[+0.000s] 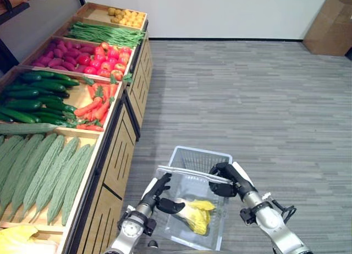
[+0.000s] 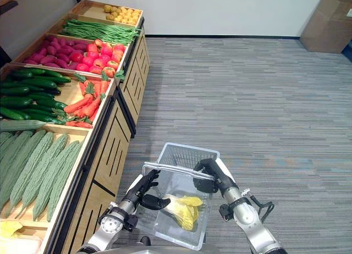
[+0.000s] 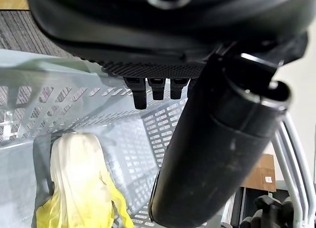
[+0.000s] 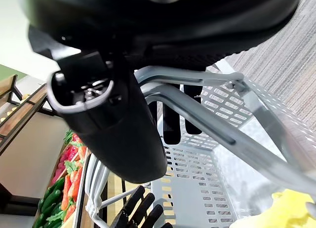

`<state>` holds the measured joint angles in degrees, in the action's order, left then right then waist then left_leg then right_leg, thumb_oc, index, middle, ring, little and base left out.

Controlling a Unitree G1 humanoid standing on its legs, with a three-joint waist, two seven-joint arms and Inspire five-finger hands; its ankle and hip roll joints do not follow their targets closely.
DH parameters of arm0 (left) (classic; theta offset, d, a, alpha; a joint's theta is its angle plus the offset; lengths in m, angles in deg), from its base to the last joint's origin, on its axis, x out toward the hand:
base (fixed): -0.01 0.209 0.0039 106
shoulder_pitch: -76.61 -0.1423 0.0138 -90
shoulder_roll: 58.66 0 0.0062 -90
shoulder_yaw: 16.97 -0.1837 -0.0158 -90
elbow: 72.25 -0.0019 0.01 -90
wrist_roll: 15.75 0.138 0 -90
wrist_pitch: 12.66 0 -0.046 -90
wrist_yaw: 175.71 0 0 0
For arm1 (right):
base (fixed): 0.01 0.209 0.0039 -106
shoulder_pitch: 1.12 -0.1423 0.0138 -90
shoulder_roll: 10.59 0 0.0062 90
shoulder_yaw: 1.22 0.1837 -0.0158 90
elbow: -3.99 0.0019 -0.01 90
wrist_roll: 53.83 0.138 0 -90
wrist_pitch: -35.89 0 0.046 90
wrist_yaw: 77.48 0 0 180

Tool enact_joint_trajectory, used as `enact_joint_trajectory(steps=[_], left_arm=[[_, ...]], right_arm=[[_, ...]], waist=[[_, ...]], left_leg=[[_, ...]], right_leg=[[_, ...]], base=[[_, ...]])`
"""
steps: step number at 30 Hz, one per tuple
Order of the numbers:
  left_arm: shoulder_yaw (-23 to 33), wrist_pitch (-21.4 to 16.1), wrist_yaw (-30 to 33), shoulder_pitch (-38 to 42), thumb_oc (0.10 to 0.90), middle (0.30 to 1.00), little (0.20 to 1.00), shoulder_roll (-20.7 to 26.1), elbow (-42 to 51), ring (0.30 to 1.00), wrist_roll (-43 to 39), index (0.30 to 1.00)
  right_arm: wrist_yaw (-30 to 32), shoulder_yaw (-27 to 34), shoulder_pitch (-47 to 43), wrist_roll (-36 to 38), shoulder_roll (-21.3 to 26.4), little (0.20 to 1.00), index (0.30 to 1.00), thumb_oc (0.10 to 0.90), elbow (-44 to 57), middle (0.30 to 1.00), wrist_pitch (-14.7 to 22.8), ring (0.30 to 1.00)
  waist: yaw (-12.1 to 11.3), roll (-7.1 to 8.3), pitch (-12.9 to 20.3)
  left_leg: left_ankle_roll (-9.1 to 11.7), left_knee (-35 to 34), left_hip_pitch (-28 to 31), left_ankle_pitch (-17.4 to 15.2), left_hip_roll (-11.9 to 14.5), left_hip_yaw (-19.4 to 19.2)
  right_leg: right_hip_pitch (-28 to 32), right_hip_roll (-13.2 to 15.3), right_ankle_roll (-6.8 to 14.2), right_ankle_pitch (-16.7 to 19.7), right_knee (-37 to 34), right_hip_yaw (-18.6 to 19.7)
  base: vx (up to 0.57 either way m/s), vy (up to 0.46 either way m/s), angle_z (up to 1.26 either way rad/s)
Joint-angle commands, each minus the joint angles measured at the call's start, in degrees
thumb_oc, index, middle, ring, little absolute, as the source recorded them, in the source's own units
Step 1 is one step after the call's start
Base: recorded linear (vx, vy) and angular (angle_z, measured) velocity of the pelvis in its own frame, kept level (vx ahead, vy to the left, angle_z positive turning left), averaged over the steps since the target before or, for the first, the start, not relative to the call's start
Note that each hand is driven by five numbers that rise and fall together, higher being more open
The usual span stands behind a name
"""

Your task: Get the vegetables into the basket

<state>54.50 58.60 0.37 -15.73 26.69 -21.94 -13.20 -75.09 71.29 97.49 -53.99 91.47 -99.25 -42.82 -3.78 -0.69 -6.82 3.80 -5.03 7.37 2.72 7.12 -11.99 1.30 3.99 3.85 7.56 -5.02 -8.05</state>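
A pale plastic basket (image 1: 201, 153) hangs low in front of me, next to the wooden stand. My right hand (image 1: 225, 178) is shut on its grey handles (image 4: 207, 114), fingers curled round them. Inside the basket lies a yellow-white leafy cabbage (image 1: 197, 213), which the left wrist view shows resting on the smooth floor (image 3: 79, 183). My left hand (image 1: 159, 192) hovers over the basket's left rim with straight fingers and its thumb reaching in above the cabbage, not touching it.
On the left, a wooden stand (image 1: 118, 138) holds bins of ridged green gourds (image 1: 44, 171), cucumbers (image 1: 33, 97), carrots (image 1: 96, 105), tomatoes (image 1: 107, 59), purple sweet potatoes (image 1: 55, 55), green beans (image 1: 107, 33) and potatoes (image 1: 126, 16). Grey carpet spreads to the right. A cardboard box (image 1: 330, 26) stands far right.
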Motion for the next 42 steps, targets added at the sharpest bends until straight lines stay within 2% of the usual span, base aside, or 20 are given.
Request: enact_joint_trajectory(steps=[1,3,4,8,11,16,19,21,22,23,24,25,28,29,33,42], left_arm=[[2.41,2.89,-4.94,-8.78,0.900,1.000,1.000,12.86,3.14,1.000,-10.19,1.000],[1.99,1.82,-6.22,-10.09,0.900,1.000,1.000,15.70,10.89,1.000,-13.56,1.000],[1.19,2.10,-8.70,-10.81,0.900,1.000,1.000,18.42,19.58,1.000,-18.66,1.000],[-1.65,2.10,-11.19,-9.47,0.900,1.000,1.000,22.20,29.21,1.000,-22.01,1.000],[-3.45,2.36,-12.25,-8.62,0.900,1.000,1.000,23.86,33.91,1.000,-24.44,1.000],[-3.61,2.35,-11.38,-9.01,0.900,1.000,1.000,24.10,32.72,1.000,-23.21,1.000],[-1.61,2.45,-6.12,-9.95,0.900,1.000,1.000,21.29,22.61,1.000,-14.17,1.000],[1.88,4.87,-0.11,-9.57,0.900,1.000,1.000,15.61,7.65,1.000,-5.17,1.000],[4.10,7.30,4.67,-7.12,0.900,1.000,1.000,12.25,-5.07,1.000,7.01,1.000],[4.64,8.33,6.54,-5.93,0.900,1.000,1.000,10.75,-9.62,1.000,9.36,1.000],[4.59,8.18,6.77,-5.67,0.900,1.000,1.000,10.53,-10.01,1.000,9.51,1.000],[5.73,10.90,11.18,-3.06,0.900,1.000,1.000,8.00,-21.16,1.000,17.50,1.000],[6.71,12.15,12.53,-2.35,0.900,1.000,1.000,6.72,-26.00,1.000,18.99,1.000],[10.96,16.16,15.59,-1.69,0.900,1.000,1.000,4.84,-34.10,1.000,19.95,1.000],[14.11,16.60,15.33,-2.80,0.900,1.000,1.000,3.31,-36.68,1.000,19.32,1.000],[16.74,16.58,15.27,-3.70,0.900,1.000,1.000,1.64,-37.41,1.000,14.87,1.000]], right_arm=[[6.67,20.58,-5.38,5.01,2.34,0.300,0.300,0.400,1.96,0.300,6.42,0.300],[6.72,20.39,-5.85,4.57,2.38,0.300,0.300,0.400,0.84,0.300,6.31,0.300],[7.00,19.77,-6.38,4.07,2.24,0.300,0.300,0.400,-0.80,0.300,6.27,0.300],[7.04,17.91,-7.30,3.55,1.69,0.300,0.300,0.400,-2.37,0.300,5.90,0.300],[7.47,15.95,-8.64,1.81,1.85,0.300,0.300,0.400,-3.05,0.300,5.35,0.300],[8.37,15.09,-9.71,-0.06,2.23,0.300,0.300,0.400,-4.05,0.300,4.87,0.300],[8.99,15.45,-10.06,-1.20,2.82,0.300,0.300,0.400,-5.71,0.300,4.24,0.300],[10.33,17.03,-9.58,-2.79,3.50,0.300,0.300,0.400,-7.07,0.300,3.49,0.300],[12.28,18.84,-8.96,-4.53,3.68,0.300,0.300,0.400,-8.37,0.300,3.06,0.300],[12.70,19.15,-8.78,-4.74,3.66,0.300,0.300,0.400,-8.66,0.300,2.99,0.300],[12.72,19.18,-8.83,-4.76,3.72,0.300,0.300,0.400,-8.66,0.300,2.99,0.300],[13.22,19.84,-8.36,-4.13,3.59,0.300,0.300,0.400,-7.97,0.300,2.85,0.300],[13.13,20.03,-8.24,-3.10,3.36,0.300,0.300,0.400,-7.55,0.300,3.10,0.300],[11.64,19.82,-7.35,3.49,1.22,0.300,0.300,0.400,-5.74,0.300,4.40,0.300],[9.35,19.90,-4.73,7.04,0.65,0.300,0.300,0.400,-1.68,0.300,5.06,0.300],[8.52,21.18,-0.88,7.62,0.20,0.300,0.300,0.400,1.22,0.300,4.97,0.300]], waist=[[1.78,1.65,2.88],[1.65,1.51,2.88],[1.58,1.59,2.80],[1.63,1.57,2.89],[1.58,1.66,3.03],[1.48,1.73,3.10],[1.11,1.91,3.04],[0.98,2.04,2.86],[1.15,2.21,3.21],[1.24,2.27,3.24],[1.25,2.20,3.19],[1.44,2.43,3.46],[1.47,2.44,3.53],[1.64,2.58,3.77],[1.76,2.68,3.90],[1.94,2.64,3.64]], left_leg=[[2.49,0.03,-3.36,2.12,1.29,0.22],[2.41,0.03,-3.45,2.12,1.29,0.22],[2.38,0.03,-3.43,2.05,1.31,0.23],[2.37,0.03,-3.40,1.95,1.18,0.33],[2.29,0.03,-3.32,1.87,1.11,0.39],[2.24,0.03,-3.22,1.90,1.03,0.39],[2.20,0.03,-3.35,2.06,0.91,0.51],[2.25,0.03,-3.55,2.29,0.88,0.68],[2.30,0.03,-3.80,2.31,0.87,0.72],[2.34,0.03,-3.84,2.31,0.88,0.72],[2.35,0.03,-3.86,2.30,0.88,0.74],[2.51,0.03,-3.86,2.31,0.88,0.64],[2.55,0.03,-3.89,2.29,0.86,0.57],[2.70,0.03,-3.92,2.38,0.95,0.20],[2.92,0.03,-3.89,2.47,1.06,-0.29],[3.11,0.03,-4.07,2.75,1.42,-0.07]], right_leg=[[3.01,3.56,5.29,-3.07,0.30,-2.67],[2.87,3.61,5.31,-2.98,0.25,-2.51],[2.84,3.69,5.34,-2.91,0.23,-2.49],[2.99,3.79,5.42,-2.96,0.22,-2.53],[3.11,3.90,5.44,-2.90,0.17,-2.63],[3.13,3.95,5.42,-2.82,0.17,-2.68],[3.08,4.01,5.48,-2.69,0.20,-2.85],[3.19,4.01,5.45,-2.63,0.22,-3.08],[3.04,3.99,5.39,-2.62,0.26,-3.26],[3.01,3.97,5.37,-2.65,0.28,-3.34],[3.01,3.98,5.37,-2.66,0.28,-3.36],[2.92,3.88,5.28,-2.65,0.26,-3.32],[2.84,3.84,5.26,-2.63,0.25,-3.28],[2.69,3.73,5.15,-2.42,0.16,-3.09],[2.62,3.63,5.11,-2.40,0.23,-3.13],[2.81,3.37,4.96,-2.61,0.33,-3.55]], base=[[0.00,0.000,0.00],[-0.01,0.006,-0.02],[-0.02,0.007,-0.03],[0.00,0.000,0.00],[0.00,0.002,-0.01],[-0.01,0.003,-0.03],[0.00,0.000,0.00],[-0.02,-0.002,0.04],[-0.02,-0.002,0.05],[0.00,0.001,0.08],[0.00,-0.006,0.23],[0.00,-0.004,0.23],[0.00,-0.003,0.03],[0.00,-0.003,-0.09],[0.01,-0.003,-0.08],[0.00,0.000,0.00]])
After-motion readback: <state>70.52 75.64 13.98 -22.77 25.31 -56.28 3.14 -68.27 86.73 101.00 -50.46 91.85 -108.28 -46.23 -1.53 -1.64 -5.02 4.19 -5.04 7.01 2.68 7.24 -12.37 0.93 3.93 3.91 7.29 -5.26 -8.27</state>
